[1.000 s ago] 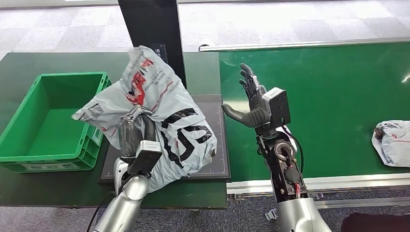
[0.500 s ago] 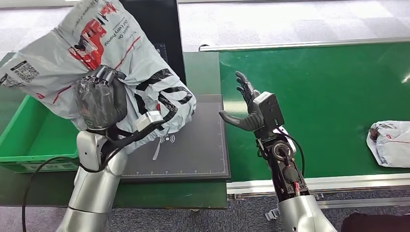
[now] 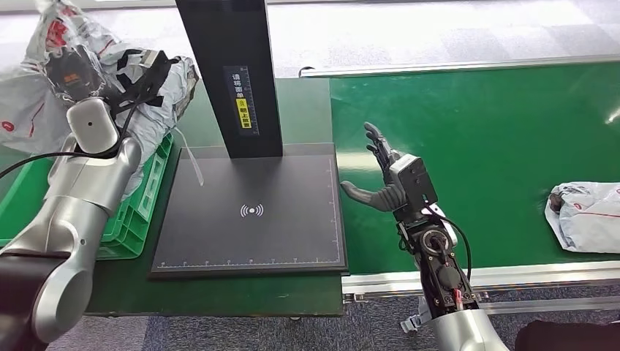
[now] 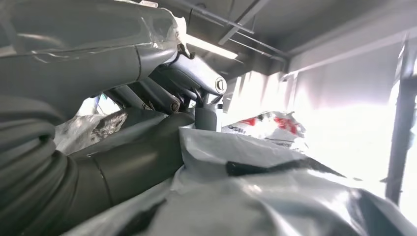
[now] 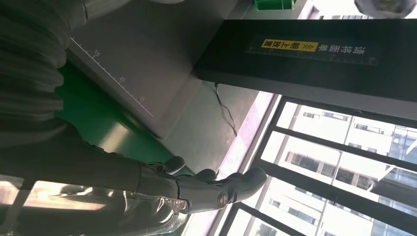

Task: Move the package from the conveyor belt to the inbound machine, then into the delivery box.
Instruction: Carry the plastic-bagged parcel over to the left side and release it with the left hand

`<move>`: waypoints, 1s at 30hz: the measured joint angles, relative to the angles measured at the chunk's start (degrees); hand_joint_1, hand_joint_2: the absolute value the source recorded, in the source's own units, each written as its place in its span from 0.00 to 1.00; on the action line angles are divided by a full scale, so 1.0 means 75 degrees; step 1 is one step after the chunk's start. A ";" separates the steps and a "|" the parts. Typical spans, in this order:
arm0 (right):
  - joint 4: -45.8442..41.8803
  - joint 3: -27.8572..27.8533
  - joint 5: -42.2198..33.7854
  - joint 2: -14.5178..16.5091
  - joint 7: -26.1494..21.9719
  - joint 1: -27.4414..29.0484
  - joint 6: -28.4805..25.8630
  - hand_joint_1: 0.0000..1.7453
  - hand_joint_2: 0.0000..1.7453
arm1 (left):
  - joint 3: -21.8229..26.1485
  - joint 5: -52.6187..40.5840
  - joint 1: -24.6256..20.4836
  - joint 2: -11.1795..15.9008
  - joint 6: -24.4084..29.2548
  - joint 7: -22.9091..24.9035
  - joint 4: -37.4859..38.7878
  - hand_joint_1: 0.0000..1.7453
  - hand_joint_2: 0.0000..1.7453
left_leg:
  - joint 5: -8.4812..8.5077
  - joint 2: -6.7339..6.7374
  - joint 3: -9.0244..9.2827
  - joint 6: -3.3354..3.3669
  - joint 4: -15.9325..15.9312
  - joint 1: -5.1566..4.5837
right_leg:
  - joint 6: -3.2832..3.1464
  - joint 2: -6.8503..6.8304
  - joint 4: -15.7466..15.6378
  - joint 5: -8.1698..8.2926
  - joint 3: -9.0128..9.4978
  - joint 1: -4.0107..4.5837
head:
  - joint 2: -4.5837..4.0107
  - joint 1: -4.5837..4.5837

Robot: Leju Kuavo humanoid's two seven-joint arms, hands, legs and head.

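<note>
My left hand (image 3: pixel 69 69) grips a crumpled grey plastic package (image 3: pixel 29 110) with red and black print, held high at the far left above the green delivery box (image 3: pixel 142 201). In the left wrist view the same package (image 4: pixel 275 196) presses against the hand (image 4: pixel 123 113). The black inbound machine's scan plate (image 3: pixel 252 212) lies bare below its dark upright post (image 3: pixel 230 73). My right hand (image 3: pixel 384 175) is open, fingers spread, over the near left end of the green conveyor belt (image 3: pixel 497 146); the right wrist view shows that hand (image 5: pixel 206 189) holding nothing.
A second grey package (image 3: pixel 585 216) lies on the belt at the right edge. A metal rail (image 3: pixel 482 278) runs along the belt's near side. Grey carpet floor lies beyond the dark green table (image 3: pixel 307 110).
My left arm has lifted the package off the scan plate and swung it up and left over the green box. The right hand has sunk slightly. The far package has crept left on the belt.
</note>
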 joint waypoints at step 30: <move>-0.0421 0.0235 -0.0181 -0.0111 0.0168 0.0328 -0.0015 0.00 1.00 | -0.3046 -0.0006 0.0466 0.1156 -0.2245 0.0901 0.2483 1.00 1.00 | -0.0001 -0.0008 -0.0006 -0.0001 -0.0002 -0.0002 | -0.0001 -0.0003 -0.0001 -0.0002 0.0001 -0.0002 | 0.0000 0.0001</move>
